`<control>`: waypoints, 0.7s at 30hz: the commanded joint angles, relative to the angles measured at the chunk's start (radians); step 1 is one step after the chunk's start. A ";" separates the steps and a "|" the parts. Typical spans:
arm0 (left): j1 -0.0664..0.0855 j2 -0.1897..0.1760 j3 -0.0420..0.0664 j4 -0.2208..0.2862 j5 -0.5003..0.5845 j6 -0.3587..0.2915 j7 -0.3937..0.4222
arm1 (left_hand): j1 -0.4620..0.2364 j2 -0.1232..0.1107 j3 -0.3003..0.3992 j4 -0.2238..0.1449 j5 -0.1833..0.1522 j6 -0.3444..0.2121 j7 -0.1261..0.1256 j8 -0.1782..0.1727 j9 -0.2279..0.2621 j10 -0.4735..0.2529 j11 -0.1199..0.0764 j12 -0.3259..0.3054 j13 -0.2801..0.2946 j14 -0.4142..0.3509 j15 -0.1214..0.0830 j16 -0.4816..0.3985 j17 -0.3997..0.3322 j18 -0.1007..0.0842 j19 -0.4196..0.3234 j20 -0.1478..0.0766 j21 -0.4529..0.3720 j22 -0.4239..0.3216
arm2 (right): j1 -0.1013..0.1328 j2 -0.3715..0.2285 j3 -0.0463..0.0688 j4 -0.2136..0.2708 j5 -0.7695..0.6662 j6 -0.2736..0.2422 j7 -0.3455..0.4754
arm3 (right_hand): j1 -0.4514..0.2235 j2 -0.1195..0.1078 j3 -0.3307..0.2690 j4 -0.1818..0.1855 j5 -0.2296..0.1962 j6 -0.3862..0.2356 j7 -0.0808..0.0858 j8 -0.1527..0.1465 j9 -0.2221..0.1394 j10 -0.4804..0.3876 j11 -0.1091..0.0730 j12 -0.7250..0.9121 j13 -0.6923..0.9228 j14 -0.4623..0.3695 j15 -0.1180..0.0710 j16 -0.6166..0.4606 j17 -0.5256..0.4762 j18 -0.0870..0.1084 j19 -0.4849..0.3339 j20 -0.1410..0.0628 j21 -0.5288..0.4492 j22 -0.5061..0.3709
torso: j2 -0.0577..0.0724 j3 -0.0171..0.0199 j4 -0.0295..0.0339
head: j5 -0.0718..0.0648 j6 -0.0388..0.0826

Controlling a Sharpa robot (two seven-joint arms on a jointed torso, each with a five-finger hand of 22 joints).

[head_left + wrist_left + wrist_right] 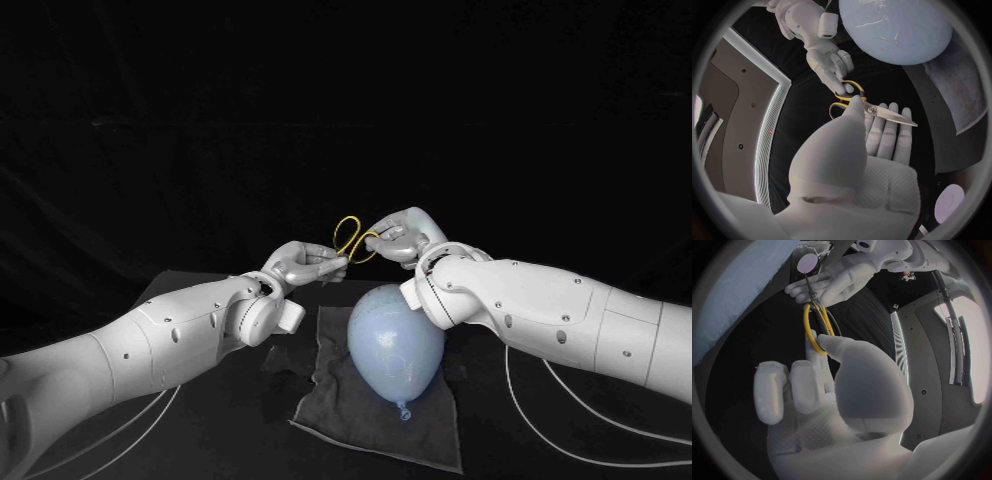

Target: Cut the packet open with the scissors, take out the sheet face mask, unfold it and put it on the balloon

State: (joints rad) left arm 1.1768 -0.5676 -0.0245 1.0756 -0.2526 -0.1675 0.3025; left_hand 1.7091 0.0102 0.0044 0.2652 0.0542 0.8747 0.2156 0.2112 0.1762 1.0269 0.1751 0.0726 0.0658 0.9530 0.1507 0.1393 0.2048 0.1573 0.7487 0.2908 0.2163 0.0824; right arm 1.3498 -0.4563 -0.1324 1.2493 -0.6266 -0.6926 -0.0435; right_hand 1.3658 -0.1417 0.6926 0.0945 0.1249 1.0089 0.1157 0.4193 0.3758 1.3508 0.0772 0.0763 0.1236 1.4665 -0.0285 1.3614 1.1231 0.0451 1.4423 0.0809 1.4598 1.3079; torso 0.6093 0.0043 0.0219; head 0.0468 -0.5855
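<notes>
Left hand [303, 262], right hand [404, 238] hold scissors [873, 110] aloft

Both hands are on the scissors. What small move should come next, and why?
Probably the left hand should close its fingers on the scissors, since the right hand already holds them by a yellow loop.

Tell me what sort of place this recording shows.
Probably a robot test bench in a lab or studio: a black table against a dark backdrop, a balloon on a grey cloth, the left hand and right hand holding scissors.
</notes>
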 commanded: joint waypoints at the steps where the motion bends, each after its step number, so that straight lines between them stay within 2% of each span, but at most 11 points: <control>1: 0.002 0.002 0.001 0.001 -0.023 0.019 -0.009 | 0.033 0.001 0.031 0.007 -0.003 0.021 -0.007 0.008 0.001 0.025 -0.007 -0.002 -0.002 0.030 -0.012 0.014 0.013 0.023 0.049 -0.002 0.025 0.008 | 0.001 0.000 0.002 0.001 0.001 0.014 0.017 | 0.004 0.010 0.001 -0.002 0.006 0.000 -0.006 0.005 0.001 0.048 -0.041 0.003 0.001 0.027 -0.006 0.007 0.002 0.000 -0.004 -0.006 -0.002 0.088 | 0.000 -0.0002 0.0003 | 0.001 0.000; 6: 0.002 0.001 0.001 -0.001 -0.029 0.012 -0.008 | 0.059 -0.001 0.079 0.023 -0.004 0.047 -0.014 0.018 0.004 0.057 -0.016 -0.007 -0.003 0.033 -0.016 0.012 0.022 0.023 0.060 -0.004 0.032 0.008 | 0.001 0.000 0.002 0.000 0.002 0.017 0.016 | 0.001 0.011 0.002 -0.004 0.006 0.000 -0.006 0.005 0.001 0.048 -0.041 0.003 0.002 0.027 -0.006 0.008 0.004 0.000 -0.004 -0.005 -0.001 0.089 | 0.000 -0.0004 -0.0002 | 0.000 -0.002; 8: 0.002 0.000 0.001 -0.002 -0.030 0.010 -0.006 | 0.058 0.006 0.104 0.025 -0.004 0.059 -0.017 0.023 0.006 0.070 -0.019 -0.008 -0.003 0.036 -0.018 0.012 0.026 0.023 0.061 -0.005 0.033 0.007 | 0.001 0.000 0.002 -0.001 0.002 0.019 0.015 | 0.001 0.011 0.002 -0.004 0.006 0.000 -0.006 0.005 0.001 0.048 -0.041 0.003 0.002 0.027 -0.006 0.008 0.004 0.000 -0.004 -0.005 -0.001 0.089 | 0.000 -0.0003 0.0003 | 0.000 -0.002; 13: 0.003 -0.001 0.001 -0.002 -0.030 0.008 -0.001 | 0.030 0.020 0.174 0.026 -0.004 0.081 -0.025 0.037 0.014 0.099 -0.027 -0.010 -0.003 0.041 -0.023 0.010 0.037 0.022 0.060 -0.005 0.035 0.004 | 0.000 0.000 0.002 -0.006 0.002 0.026 0.011 | 0.000 0.011 0.003 -0.006 0.006 0.000 -0.006 0.006 0.002 0.048 -0.041 0.003 0.002 0.027 -0.006 0.007 0.002 0.000 -0.004 -0.005 -0.002 0.088 | 0.000 -0.0004 0.0007 | 0.000 -0.004; 21: 0.003 -0.002 0.001 -0.001 -0.029 0.014 0.003 | -0.020 0.021 0.249 0.025 -0.005 0.086 -0.036 0.053 0.029 0.119 -0.034 -0.010 -0.003 0.050 -0.028 0.010 0.051 0.022 0.061 -0.005 0.037 0.001 | 0.000 0.001 0.002 -0.011 0.000 0.040 0.005 | -0.002 0.011 0.003 -0.007 0.005 -0.001 -0.006 0.006 0.002 0.048 -0.041 0.002 0.002 0.027 -0.006 0.006 0.000 0.001 -0.006 -0.005 -0.003 0.086 | 0.000 -0.0004 0.0001 | 0.001 -0.007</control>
State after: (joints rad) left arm 1.1778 -0.5693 -0.0245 1.0742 -0.2775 -0.1664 0.2948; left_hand 1.6928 0.0247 0.2525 0.2898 0.0480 0.9580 0.1799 0.2618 0.2018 1.1419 0.1400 0.0657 0.0630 0.9987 0.1205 0.1500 0.2553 0.1710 0.8009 0.2861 0.2492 0.0840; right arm 1.3491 -0.4553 -0.1322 1.2396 -0.6215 -0.6739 -0.0432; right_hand 1.3674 -0.1403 0.6941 0.0909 0.1277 1.0075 0.1169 0.4217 0.3767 1.3503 0.0767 0.0747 0.1243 1.4649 -0.0265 1.3653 1.1246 0.0447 1.4372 0.0791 1.4597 1.3073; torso 0.6091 0.0038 0.0222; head 0.0475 -0.5914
